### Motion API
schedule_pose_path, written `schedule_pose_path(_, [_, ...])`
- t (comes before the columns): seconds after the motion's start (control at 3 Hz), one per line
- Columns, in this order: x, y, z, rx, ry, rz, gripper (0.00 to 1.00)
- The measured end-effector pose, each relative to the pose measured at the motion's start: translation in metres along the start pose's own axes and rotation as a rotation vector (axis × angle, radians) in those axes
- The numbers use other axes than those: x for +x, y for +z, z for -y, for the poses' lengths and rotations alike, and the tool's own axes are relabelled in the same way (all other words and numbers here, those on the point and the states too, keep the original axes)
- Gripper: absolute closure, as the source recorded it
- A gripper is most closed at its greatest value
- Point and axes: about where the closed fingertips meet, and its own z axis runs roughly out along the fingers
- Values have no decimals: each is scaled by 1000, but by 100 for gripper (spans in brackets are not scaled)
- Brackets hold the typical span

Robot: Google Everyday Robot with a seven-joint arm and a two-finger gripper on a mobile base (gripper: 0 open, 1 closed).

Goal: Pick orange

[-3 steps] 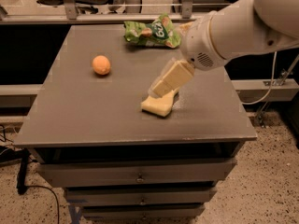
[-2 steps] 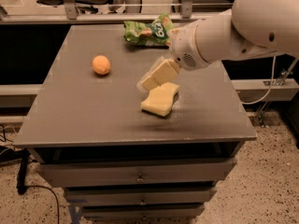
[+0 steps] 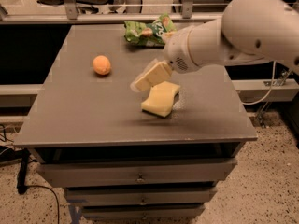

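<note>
The orange (image 3: 101,65) sits by itself on the left part of the grey table (image 3: 70,118), toward the far side, with bare surface all around it and nothing touching it. The claw (image 3: 142,81) hangs near the middle of the table at the end of the thick white arm (image 3: 233,31), which comes in from the two o'clock side. Its pale wedge slopes down toward eight o'clock. Whether the claw is open or closed cannot be told from this view. It does not hold the orange, which lies free on the table. The relation that matters: from the claw, the orange lies between nine and ten o'clock, near but clearly apart, so the coming move is probably a sideways travel that way and a little toward the far edge, then a descent. The fruit is round, with no long axis to line up with (any closing direction should serve). There is only the one arm to do it. Two things not wanted are closer to the claw: the pale yellow sponge (image 3: 161,98) lies just beside it at about four o'clock, partly under the wrist, and the green snack bag (image 3: 148,31) rests at twelve o'clock near the far edge. Neither stands between the claw and the orange, so the path looks unobstructed. The likely risk is nudging the orange and setting it rolling.
</note>
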Motion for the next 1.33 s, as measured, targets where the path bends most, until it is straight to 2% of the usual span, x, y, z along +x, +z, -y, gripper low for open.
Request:
schedule_pose_path(0.67, [-5, 97, 19, -66, 65, 193, 0])
schedule_pose_path(1.33, [-18, 167, 20, -158, 108, 307, 0])
